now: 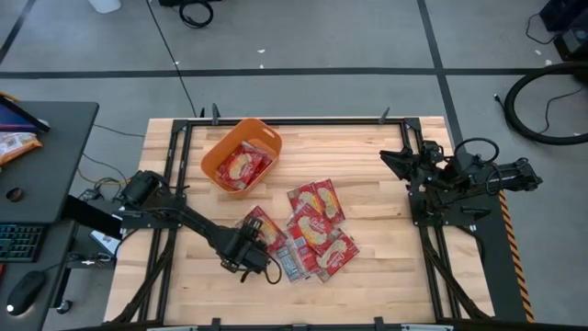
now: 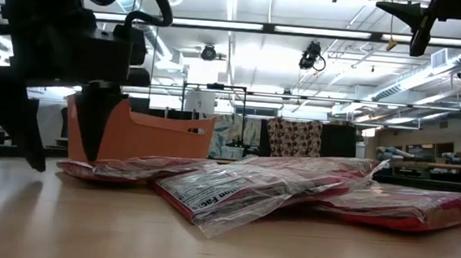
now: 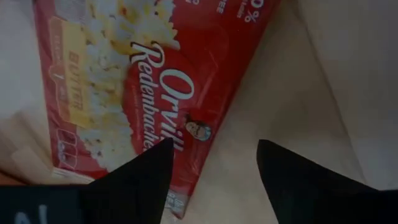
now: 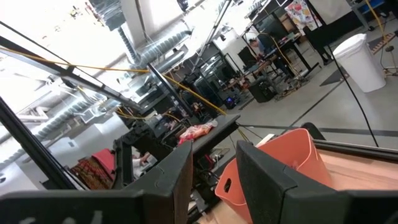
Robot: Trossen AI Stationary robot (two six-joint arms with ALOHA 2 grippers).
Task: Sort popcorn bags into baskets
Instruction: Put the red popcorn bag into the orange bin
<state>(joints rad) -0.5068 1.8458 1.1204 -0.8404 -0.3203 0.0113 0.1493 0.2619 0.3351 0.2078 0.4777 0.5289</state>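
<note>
The orange basket (image 1: 241, 156) is holding two popcorn bags (image 1: 243, 165). Below it the left gripper (image 1: 254, 241) is hovering spread over a loose bag (image 1: 262, 223); right of it, the right gripper (image 1: 390, 158) is waiting, narrowly parted.

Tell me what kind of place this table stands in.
Probably a robotics lab or workshop hall. The low view shows an open ceiling with strip lights and ducts, the right wrist view more workbenches and cable runs, and the high view a bare concrete floor with taped lines.
</note>
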